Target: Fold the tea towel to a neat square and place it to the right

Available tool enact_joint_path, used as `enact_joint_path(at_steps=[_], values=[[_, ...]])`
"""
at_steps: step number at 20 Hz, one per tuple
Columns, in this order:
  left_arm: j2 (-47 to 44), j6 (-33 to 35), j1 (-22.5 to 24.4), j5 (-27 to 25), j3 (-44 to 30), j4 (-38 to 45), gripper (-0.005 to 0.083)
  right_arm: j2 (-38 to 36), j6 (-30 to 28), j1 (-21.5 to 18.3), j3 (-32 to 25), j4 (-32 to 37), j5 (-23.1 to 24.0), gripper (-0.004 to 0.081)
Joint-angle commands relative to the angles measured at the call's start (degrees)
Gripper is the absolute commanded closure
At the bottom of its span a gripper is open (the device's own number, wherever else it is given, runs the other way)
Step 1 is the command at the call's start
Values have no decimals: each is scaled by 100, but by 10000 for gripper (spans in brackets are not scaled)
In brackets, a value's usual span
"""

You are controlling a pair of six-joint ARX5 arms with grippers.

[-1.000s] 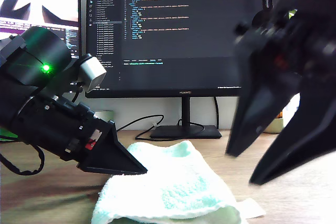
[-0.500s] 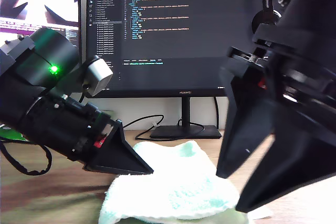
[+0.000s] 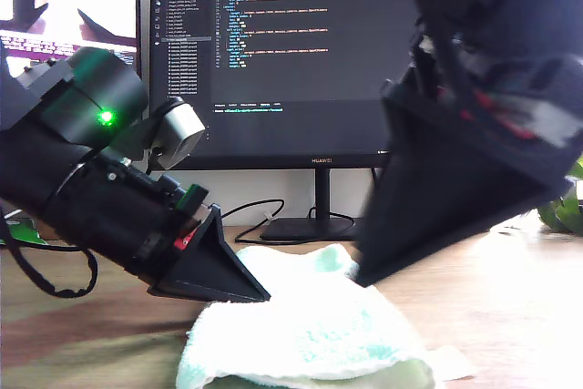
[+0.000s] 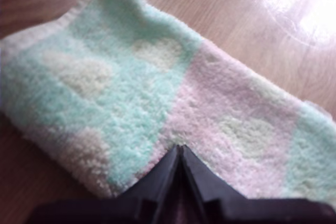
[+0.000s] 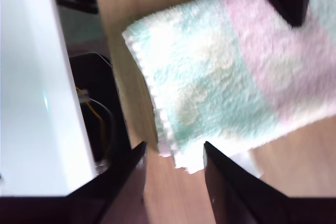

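The tea towel lies folded on the wooden table, mint green with a pale pink band. My first gripper comes in from the exterior view's left. Its jaws are shut, with the tips pinched into the towel's pile on the pink band. My second gripper hangs large and blurred at the exterior view's right, over the towel's far side. It is open, and a white-edged corner of the tea towel lies in the gap between its fingers, untouched.
A dark monitor with code stands behind the towel on a black foot, with a cable beside it. A second screen is at the exterior view's left, green leaves at its right. A paper scrap lies by the towel.
My first gripper has crept to the exterior view's right and the towel has shifted with it. My second arm has swung in and lowered towards the towel's far side.
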Motion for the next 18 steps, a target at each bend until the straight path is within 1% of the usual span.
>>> enact_joint_path(at_steps=[1, 2, 3, 4, 5, 6, 9, 10, 11, 12, 13, 15, 17, 18], values=[[315, -90, -37, -144, -96, -249, 793, 7, 1060, 24, -42, 59, -81, 470], [315, -90, -44, -144, -92, -280, 793, 7, 1569, 24, -13, 59, -107, 470], [315, -90, -44, -144, -92, -293, 793, 9, 1895, 26, 26, 81, -157, 469], [315, -87, -44, -142, -92, -295, 793, 11, 2430, 26, 50, 127, -175, 469], [315, -87, -44, -142, -92, -295, 793, 11, 2358, 26, 52, 155, -153, 469], [315, -87, -44, -142, -92, -297, 793, 11, 2092, 24, 50, 87, -17, 469], [315, -74, -42, -142, -92, -297, 793, 11, -267, 26, 50, -361, 284, 470], [315, -72, -42, -142, -92, -291, 793, 13, -1086, 31, 50, -555, 254, 470], [315, -72, -42, -142, -87, -289, 793, 15, -2065, 52, 50, -741, 251, 470], [315, -72, -42, -142, -87, -286, 793, 15, -2682, 50, 50, -809, 251, 470], [315, -70, -42, -142, -87, -289, 793, 15, -3071, 46, 50, -776, 249, 470], [315, -37, -42, -142, -87, -284, 793, 15, -4089, 50, 50, -627, 262, 457], [315, -20, -42, -142, -87, -286, 793, 22, -4822, 52, 50, -356, 238, 341], [315, -20, -42, -142, -87, -284, 793, 26, -5084, 46, 50, -278, 247, 331]])
